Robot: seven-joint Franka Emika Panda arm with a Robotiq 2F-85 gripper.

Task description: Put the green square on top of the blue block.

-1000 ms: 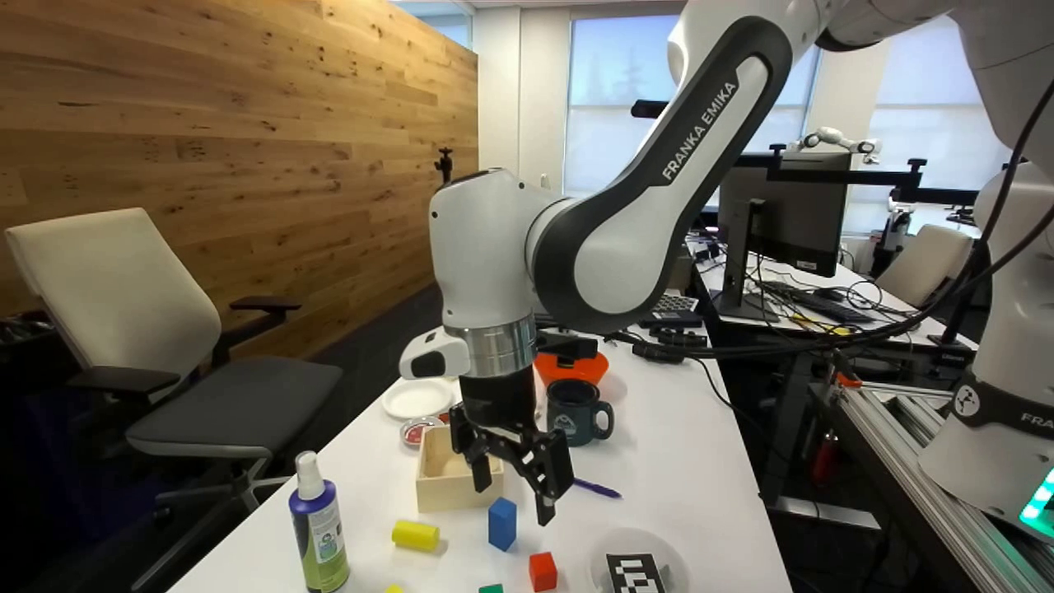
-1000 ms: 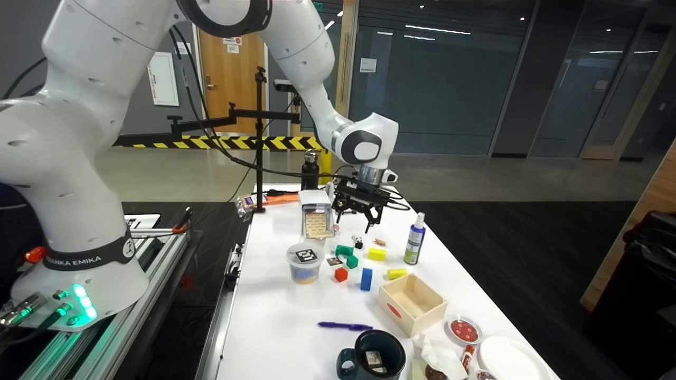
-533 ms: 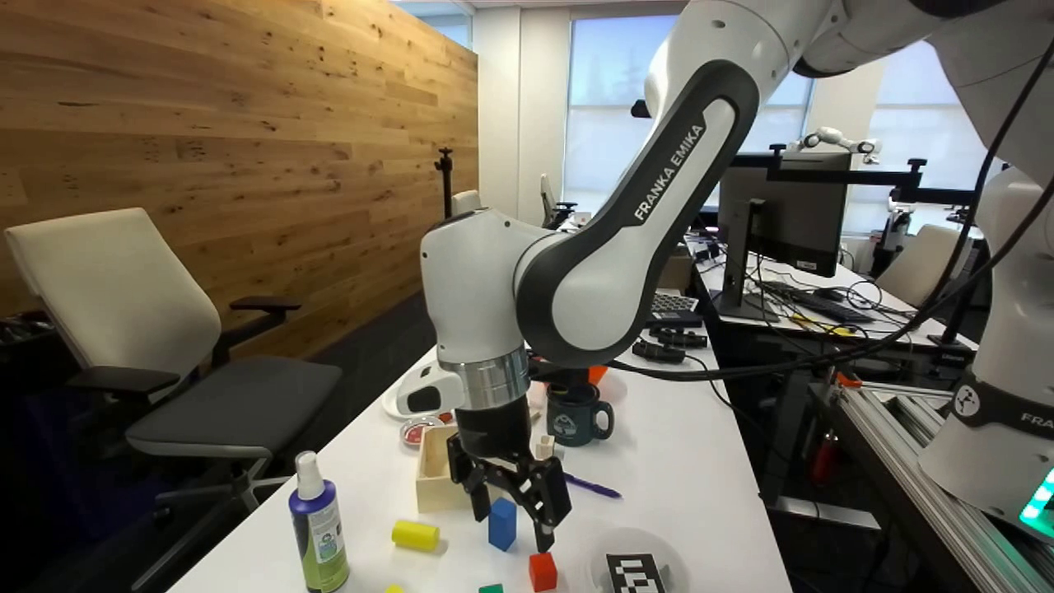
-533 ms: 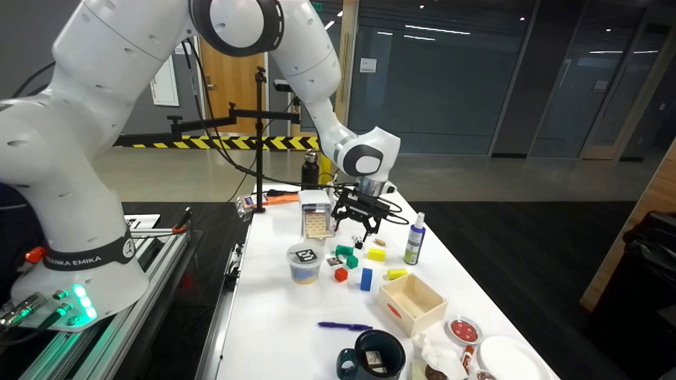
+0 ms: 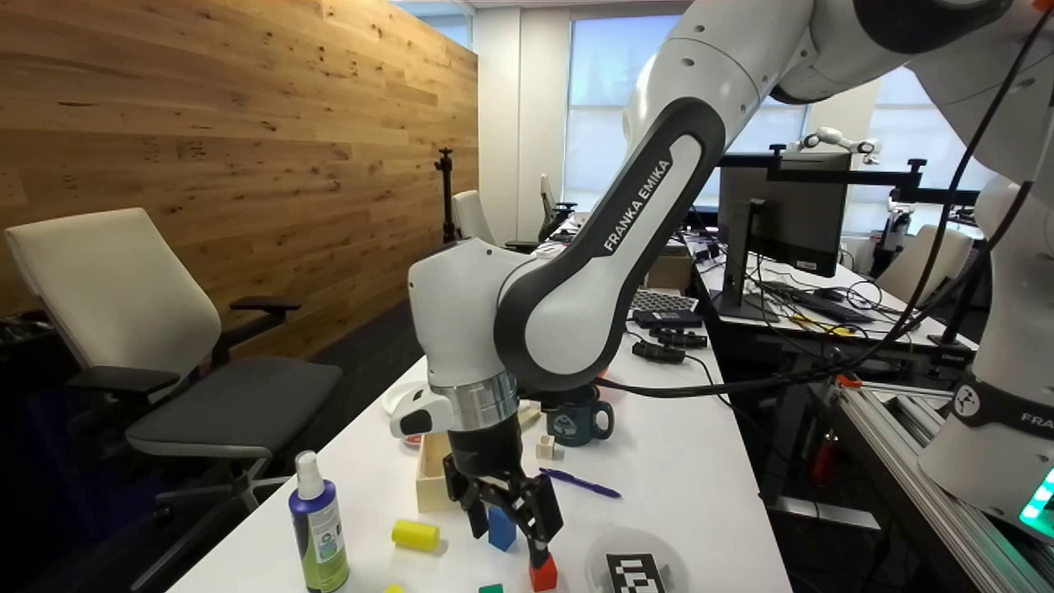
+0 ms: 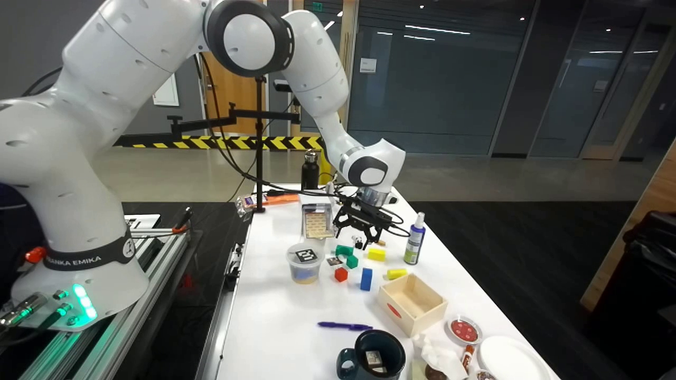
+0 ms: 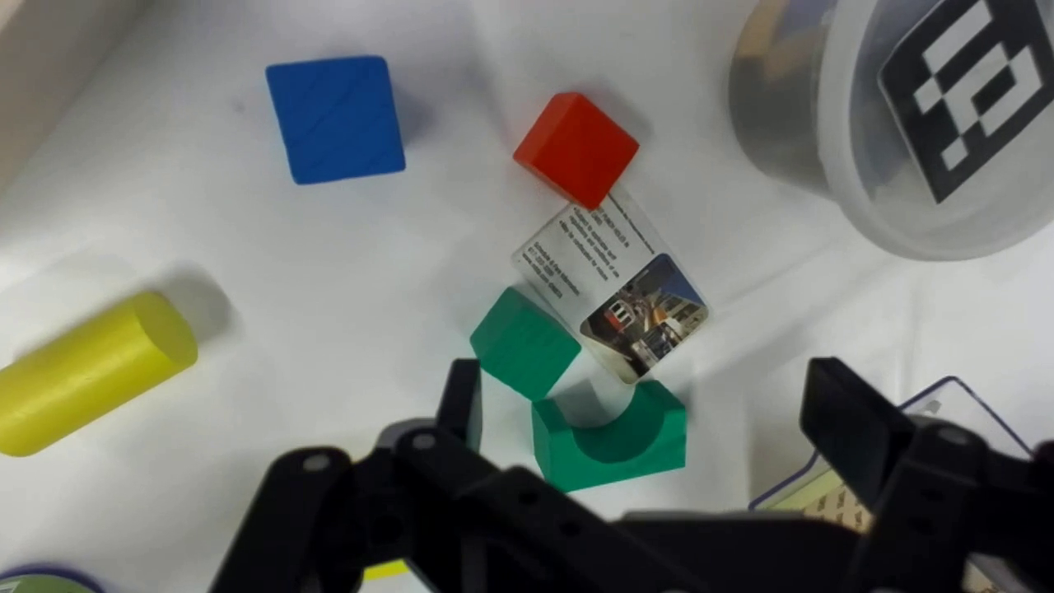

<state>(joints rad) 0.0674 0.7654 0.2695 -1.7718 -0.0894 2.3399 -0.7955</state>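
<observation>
a black gripper [image 7: 645,405], jaws spread, hangs over a smooth white table [image 7: 346,272]. a faintly grained blue block [image 7: 338,122] stands apart from the green square [image 7: 524,344], a matte, flat-faced cube just beside a curve-notched green block [image 7: 613,449].

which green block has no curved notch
The green square, nearer the red block in the wrist view: its visible faces are flat; the other green block is scooped out.

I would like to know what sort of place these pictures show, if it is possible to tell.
Most likely an office that serves as a robotics lab: an exterior view shows a computer monitor, an office chair and a large white robot arm.
</observation>
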